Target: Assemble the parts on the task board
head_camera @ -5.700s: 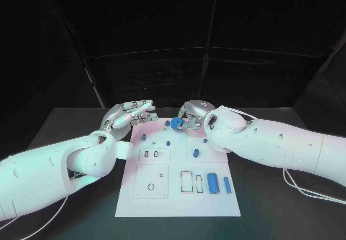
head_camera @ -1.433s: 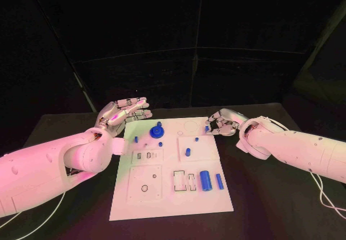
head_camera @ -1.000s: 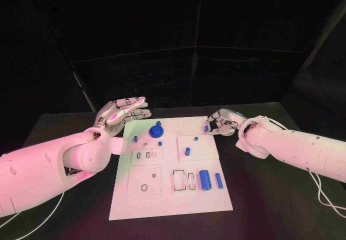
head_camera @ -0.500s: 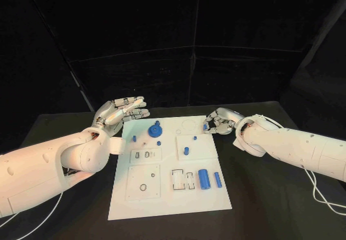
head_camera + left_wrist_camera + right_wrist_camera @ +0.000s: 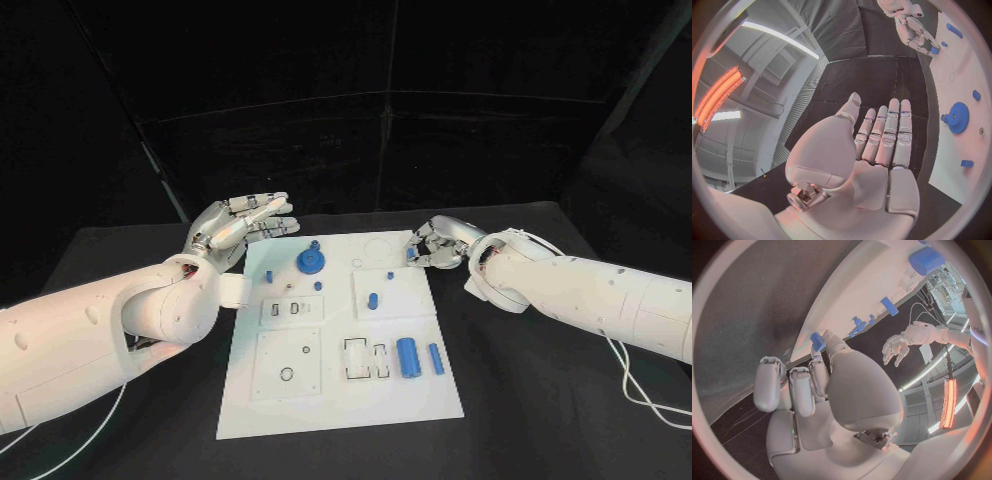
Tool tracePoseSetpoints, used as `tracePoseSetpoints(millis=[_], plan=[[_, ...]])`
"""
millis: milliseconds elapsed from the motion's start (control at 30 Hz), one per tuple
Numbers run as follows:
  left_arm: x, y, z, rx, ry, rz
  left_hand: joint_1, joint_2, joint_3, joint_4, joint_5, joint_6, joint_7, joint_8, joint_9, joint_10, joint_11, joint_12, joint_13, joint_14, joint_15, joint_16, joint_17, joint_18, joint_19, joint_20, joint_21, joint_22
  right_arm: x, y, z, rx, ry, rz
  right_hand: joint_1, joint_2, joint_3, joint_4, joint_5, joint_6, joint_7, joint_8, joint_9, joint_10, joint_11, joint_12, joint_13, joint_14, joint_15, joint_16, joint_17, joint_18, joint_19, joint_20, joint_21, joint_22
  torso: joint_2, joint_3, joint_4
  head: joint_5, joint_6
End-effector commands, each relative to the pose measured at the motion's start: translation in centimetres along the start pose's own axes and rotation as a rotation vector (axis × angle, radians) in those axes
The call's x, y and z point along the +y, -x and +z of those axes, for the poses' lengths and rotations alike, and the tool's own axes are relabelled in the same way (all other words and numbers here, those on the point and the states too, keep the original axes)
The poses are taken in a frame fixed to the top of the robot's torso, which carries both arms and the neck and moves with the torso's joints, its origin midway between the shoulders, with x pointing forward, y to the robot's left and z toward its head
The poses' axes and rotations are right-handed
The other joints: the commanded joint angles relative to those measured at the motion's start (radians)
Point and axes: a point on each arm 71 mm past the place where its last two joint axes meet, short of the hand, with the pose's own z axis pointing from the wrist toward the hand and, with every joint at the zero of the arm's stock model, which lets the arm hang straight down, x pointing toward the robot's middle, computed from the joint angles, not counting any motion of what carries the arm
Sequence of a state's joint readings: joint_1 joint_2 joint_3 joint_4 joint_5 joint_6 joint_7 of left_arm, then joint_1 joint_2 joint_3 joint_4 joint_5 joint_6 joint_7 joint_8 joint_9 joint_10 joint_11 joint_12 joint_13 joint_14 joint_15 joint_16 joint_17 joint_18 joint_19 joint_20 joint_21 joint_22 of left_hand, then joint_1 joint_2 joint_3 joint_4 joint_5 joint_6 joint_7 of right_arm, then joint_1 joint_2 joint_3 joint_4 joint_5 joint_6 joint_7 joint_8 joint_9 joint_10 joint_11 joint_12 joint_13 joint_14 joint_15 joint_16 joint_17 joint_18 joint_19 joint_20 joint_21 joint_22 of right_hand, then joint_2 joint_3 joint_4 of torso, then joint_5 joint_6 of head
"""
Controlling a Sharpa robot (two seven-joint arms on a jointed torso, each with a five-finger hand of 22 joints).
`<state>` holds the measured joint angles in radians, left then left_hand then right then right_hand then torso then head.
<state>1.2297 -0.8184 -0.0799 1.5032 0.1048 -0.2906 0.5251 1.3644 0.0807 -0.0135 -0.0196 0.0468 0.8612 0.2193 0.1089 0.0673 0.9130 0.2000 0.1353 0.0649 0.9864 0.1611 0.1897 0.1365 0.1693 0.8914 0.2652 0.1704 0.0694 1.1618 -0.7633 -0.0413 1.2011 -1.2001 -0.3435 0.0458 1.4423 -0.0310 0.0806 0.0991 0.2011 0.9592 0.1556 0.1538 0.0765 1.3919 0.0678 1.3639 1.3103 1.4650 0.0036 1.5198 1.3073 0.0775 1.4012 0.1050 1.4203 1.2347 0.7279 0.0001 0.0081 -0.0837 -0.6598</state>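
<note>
Head view, near to far: lying loose near the task board [image 5: 339, 400] front edge, two blue cylinders [image 5: 418, 356], likely awaiting their slots. Standing mid-board, a blue peg [image 5: 372, 300]; farther back, sitting seated, the blue gear [image 5: 310, 262]. Hovering off the far left corner, the left hand [image 5: 238, 225], fingers spread, holding nothing. Reaching over the far right edge, the right hand [image 5: 433, 245], pinching a small blue part [image 5: 817, 341], probably for insertion.

Black table [image 5: 548, 400]. Black curtain [image 5: 361, 150] behind it, hung in panels with visible seams. Wrist views: grey ceiling [image 5: 786, 60] with a white strip light [image 5: 779, 37], a vent [image 5: 776, 67] and an orange-red lamp [image 5: 720, 95].
</note>
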Motion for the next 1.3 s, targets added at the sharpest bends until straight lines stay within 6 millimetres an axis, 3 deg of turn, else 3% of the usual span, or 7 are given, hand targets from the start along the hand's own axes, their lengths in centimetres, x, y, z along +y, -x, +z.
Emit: tracePoseSetpoints(millis=[33,233,400,567,867,1167,1300], plan=[[-0.1,-0.1,0.0,0.012,-0.007,-0.006,0.002,0.004,0.000,-0.003,0.002,0.004,0.033,-0.005,-0.002,0.000,0.004,-0.006,-0.001,-0.003,-0.002,-0.005,-0.001,0.013,-0.002,0.002,-0.004,-0.001,0.1,0.0,0.0,0.008,0.002,-0.004,0.000,0.013,0.007,0.000,-0.007,0.013,-0.002,0.008,0.001,0.006,0.000,0.005,0.037,0.079,-0.009,0.003,0.143,-0.010,0.003,-0.002,0.007,0.001,0.000,0.0001,-0.0001,-0.002,-0.002],[-0.1,-0.2,0.0,0.014,-0.006,-0.007,0.002,0.004,0.000,-0.004,0.002,0.004,0.033,-0.005,-0.002,0.000,0.004,-0.006,-0.001,-0.002,-0.002,-0.005,-0.001,0.013,-0.002,0.002,-0.004,-0.001,0.1,0.1,0.0,-0.005,0.004,-0.005,0.008,0.029,0.026,-0.009,-0.006,0.049,-0.015,0.020,0.004,0.011,-0.011,0.009,0.043,0.080,-0.019,0.004,0.147,-0.012,0.007,-0.010,0.011,0.010,0.000,0.0006,0.0002,-0.002,-0.001],[-0.1,-0.1,0.0,0.011,-0.006,-0.006,0.002,0.005,0.000,-0.004,0.002,0.004,0.033,-0.005,-0.002,0.000,0.004,-0.006,-0.001,-0.002,-0.002,-0.005,-0.001,0.013,-0.002,0.002,-0.004,-0.001,0.1,0.2,0.0,-0.023,0.006,-0.007,0.017,0.049,0.051,-0.021,-0.049,0.075,-0.026,0.030,0.007,0.017,-0.022,0.013,0.049,0.081,-0.028,0.006,0.151,-0.013,0.010,-0.019,0.013,0.015,0.000,0.0005,0.0008,-0.002,-0.002],[-0.2,0.0,0.0,0.010,-0.006,-0.005,0.002,0.005,0.000,-0.004,0.002,0.004,0.033,-0.005,-0.002,0.000,0.004,-0.006,-0.001,-0.002,-0.002,-0.005,-0.001,0.013,-0.002,0.002,-0.004,-0.001,0.1,0.3,0.0,-0.043,0.010,-0.008,0.020,0.054,0.060,-0.026,-0.058,0.078,-0.028,0.030,0.007,0.019,-0.024,0.016,0.051,0.082,-0.030,0.006,0.153,-0.013,0.010,-0.022,0.013,0.016,0.000,0.0003,0.0006,-0.001,-0.001],[-0.3,0.2,-0.2,0.004,-0.006,-0.002,0.002,0.005,0.000,-0.004,0.002,0.004,0.033,-0.005,-0.002,0.000,0.004,-0.006,-0.001,-0.002,-0.002,-0.005,-0.001,0.013,-0.002,0.002,-0.004,-0.001,0.6,0.7,-0.9,-0.067,0.016,-0.009,0.018,0.056,0.063,-0.026,-0.057,0.078,-0.028,0.030,0.007,0.018,-0.024,0.014,0.049,0.082,-0.030,0.007,0.155,-0.013,0.011,-0.022,0.014,0.017,-0.002,-0.0018,-0.0020,0.017,0.000],[-0.4,0.4,-0.3,-0.003,-0.010,0.001,0.004,0.004,0.001,-0.007,0.002,0.003,0.034,-0.006,-0.002,-0.001,0.004,-0.007,-0.001,-0.002,-0.002,-0.006,-0.001,0.013,-0.001,0.002,-0.005,-0.001,5.1,1.2,-1.9,-0.121,0.059,-0.005,0.009,0.061,0.067,-0.022,-0.053,0.078,-0.028,0.028,0.006,0.016,-0.023,0.010,0.046,0.082,-0.031,0.007,0.155,-0.014,0.014,-0.023,0.016,0.022,-0.005,-0.0067,0.0015,0.014,-0.001],[-0.4,0.6,-0.2,-0.006,-0.014,0.004,0.004,0.004,0.001,-0.007,0.002,0.003,0.034,-0.006,-0.002,-0.001,0.004,-0.007,-0.001,-0.002,-0.002,-0.006,-0.001,0.013,-0.001,0.002,-0.005,-0.001,7.9,0.8,-1.8,-0.114,0.094,0.002,0.007,0.061,0.068,-0.022,-0.053,0.080,-0.028,0.029,0.006,0.015,-0.024,0.009,0.046,0.082,-0.031,0.007,0.154,-0.014,0.013,-0.023,0.016,0.022,-0.012,-0.0112,0.0012,0.026,-0.010]])
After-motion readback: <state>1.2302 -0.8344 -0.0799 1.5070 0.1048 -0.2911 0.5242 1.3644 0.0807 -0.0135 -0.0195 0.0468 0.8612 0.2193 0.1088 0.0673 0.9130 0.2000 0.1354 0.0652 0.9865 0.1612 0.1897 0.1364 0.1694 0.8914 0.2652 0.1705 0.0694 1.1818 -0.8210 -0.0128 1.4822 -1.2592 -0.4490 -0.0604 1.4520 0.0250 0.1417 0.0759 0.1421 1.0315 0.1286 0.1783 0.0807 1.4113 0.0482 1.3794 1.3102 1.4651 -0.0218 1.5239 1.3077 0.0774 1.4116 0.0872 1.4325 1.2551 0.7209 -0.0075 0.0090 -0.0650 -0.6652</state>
